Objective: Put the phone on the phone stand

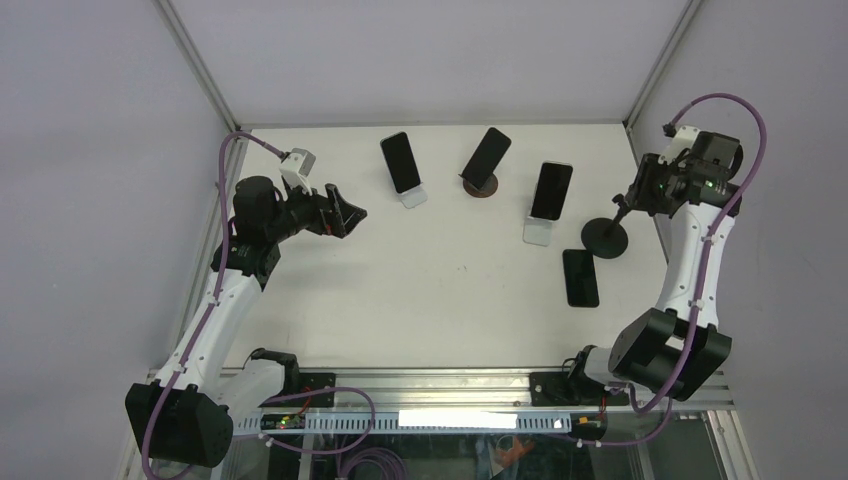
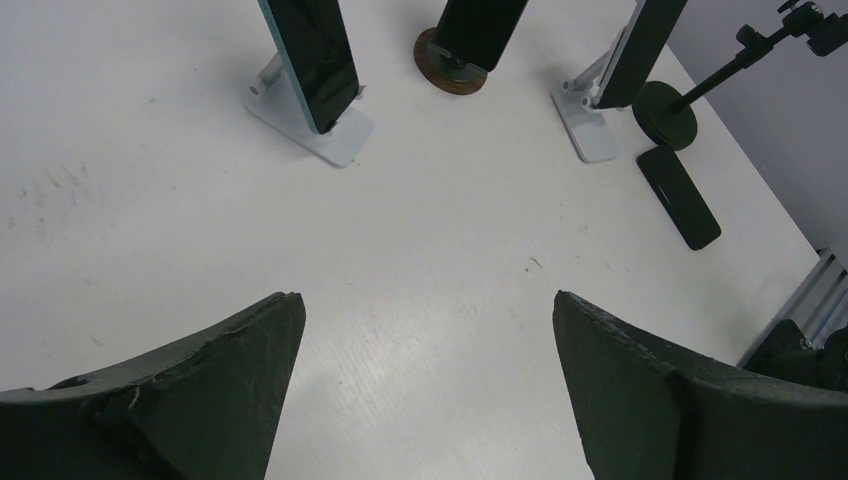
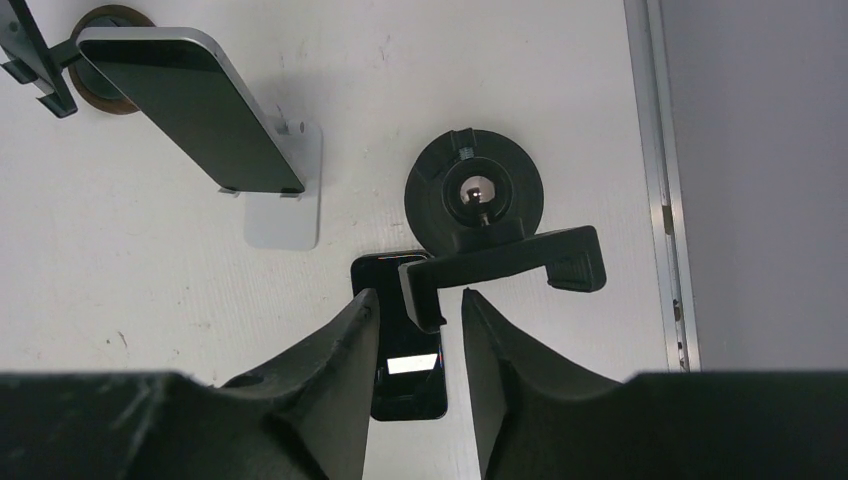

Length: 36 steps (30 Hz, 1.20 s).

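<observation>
The phone (image 1: pixel 580 278) lies flat and face up on the table (image 1: pixel 460 290), touching or just beside the round base of the empty stand (image 1: pixel 606 238) at about its 7 o'clock in the top view. It has not been lifted, so the task looks barely begun. The stand's clamp (image 3: pixel 510 260) sits on its post with nothing in it. My right gripper (image 3: pixel 415 300) hangs over the stand with its jaws narrow, one on each side of the clamp's near end. A sliver of gap shows on both sides, and I cannot tell whether I am pinching it or only straddling it. The phone's screen shows directly below between my fingers. Toward 9 to 11 o'clock of the stand, three other phones (image 1: pixel 551 190) lean upright on stands of their own. Far off at 9 o'clock, my left gripper (image 1: pixel 350 213) hovers wide, holding nothing. By my reading, everything remains to be done: readying the clamp if it needs it, picking the phone off the table, and seating it in the clamp.
</observation>
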Each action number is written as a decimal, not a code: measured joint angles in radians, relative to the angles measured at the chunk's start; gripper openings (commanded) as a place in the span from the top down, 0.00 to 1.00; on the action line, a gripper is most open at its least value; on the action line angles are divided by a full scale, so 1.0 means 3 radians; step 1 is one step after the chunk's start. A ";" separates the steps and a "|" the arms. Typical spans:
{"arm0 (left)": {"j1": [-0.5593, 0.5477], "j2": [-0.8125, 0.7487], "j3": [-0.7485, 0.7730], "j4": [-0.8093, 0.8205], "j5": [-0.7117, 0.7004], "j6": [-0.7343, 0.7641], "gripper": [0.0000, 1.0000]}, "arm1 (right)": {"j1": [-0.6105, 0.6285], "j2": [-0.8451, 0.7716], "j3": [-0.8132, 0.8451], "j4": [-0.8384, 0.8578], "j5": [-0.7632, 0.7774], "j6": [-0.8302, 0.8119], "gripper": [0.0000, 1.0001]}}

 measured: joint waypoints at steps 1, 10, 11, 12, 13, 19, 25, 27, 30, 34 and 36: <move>0.0000 0.0000 0.0000 0.0000 0.0000 0.0000 0.01 | -0.0001 0.0024 0.0000 0.0001 0.0000 0.0000 0.62; 0.0000 0.0000 0.0000 -0.0001 0.0000 0.0000 0.01 | -0.0011 0.0072 -0.0080 0.0037 -0.0005 0.0001 0.73; 0.0000 0.0000 0.0000 -0.0001 0.0000 0.0000 0.01 | -0.0013 0.0075 -0.0093 0.0041 -0.0006 0.0001 0.73; 0.0000 0.0000 0.0000 -0.0001 0.0000 0.0000 0.01 | -0.0014 0.0080 -0.0100 0.0042 -0.0005 0.0001 0.73; 0.0000 0.0000 0.0000 -0.0001 0.0000 0.0000 0.01 | -0.0014 0.0089 -0.0103 0.0042 -0.0006 0.0001 0.75; 0.0000 0.0000 0.0000 -0.0001 0.0000 0.0000 0.01 | -0.0015 0.0111 -0.0103 0.0047 -0.0057 0.0001 1.00; 0.0000 0.0000 0.0000 -0.0003 0.0000 0.0000 0.01 | -0.0015 0.0116 -0.0093 0.0045 -0.0085 -0.0017 1.00; 0.0000 0.0000 0.0000 -0.0003 0.0000 0.0000 0.01 | -0.0015 0.0117 -0.0075 0.0024 -0.0080 -0.0041 1.00; 0.0000 0.0001 0.0000 -0.0005 0.0000 0.0000 0.01 | -0.0015 0.0146 0.0043 -0.0065 -0.0055 -0.0109 1.00; 0.0000 0.0001 0.0000 -0.0008 0.0000 0.0001 0.01 | -0.0018 0.0161 0.0277 -0.0195 -0.0015 -0.0197 1.00; 0.0000 0.0001 0.0000 -0.0009 -0.0001 0.0003 0.01 | -0.0018 0.0161 0.0397 -0.0242 -0.0019 -0.0220 1.00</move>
